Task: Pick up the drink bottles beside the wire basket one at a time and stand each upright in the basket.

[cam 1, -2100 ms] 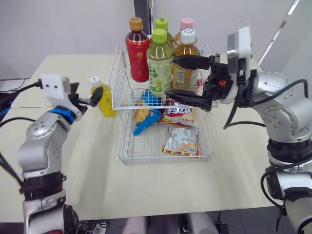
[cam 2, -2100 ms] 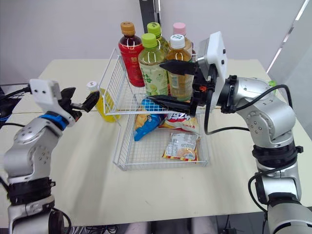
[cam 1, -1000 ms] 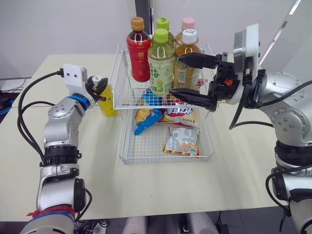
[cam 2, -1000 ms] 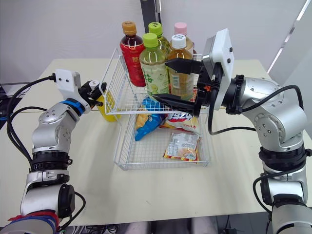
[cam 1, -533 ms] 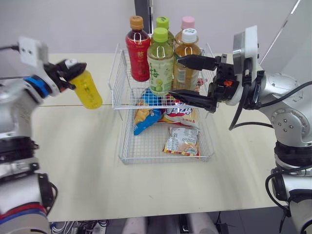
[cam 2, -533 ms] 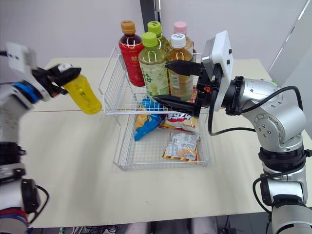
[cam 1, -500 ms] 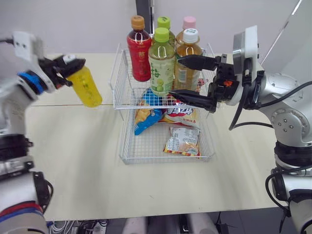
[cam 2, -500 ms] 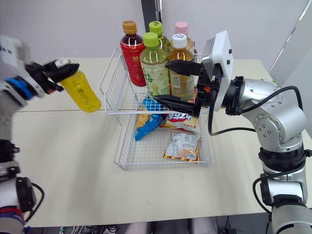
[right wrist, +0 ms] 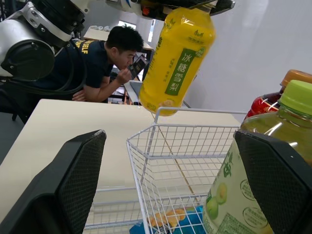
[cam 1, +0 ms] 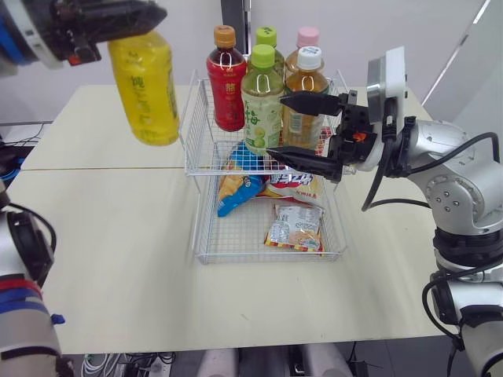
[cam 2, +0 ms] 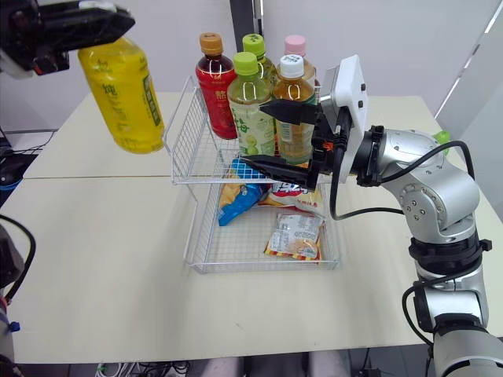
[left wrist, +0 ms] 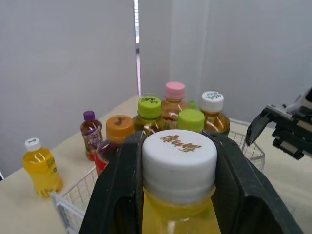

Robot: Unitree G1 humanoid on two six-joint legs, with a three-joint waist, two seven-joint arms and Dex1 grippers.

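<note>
Left claw point(left wrist: 178, 146) clenched on the cap end of the yellow plastic drink bottle point(cam 1: 145, 90). It hangs near-upright, cap up, clear of the table point(cam 1: 118, 259), left of the white wire basket point(cam 1: 206, 145) — judged move: rightward, then down. Right claw point(cam 1: 277, 126) spread wide, empty.

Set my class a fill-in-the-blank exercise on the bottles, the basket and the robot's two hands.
1. The left hand grips the yellow bottle by its ____.
2. The right hand is ____, holding nothing.
3. The wire basket holds ____ upright bottles.
4. The orange-capped bottle is coloured ____.
Missing words: cap; open; five; red.
</note>
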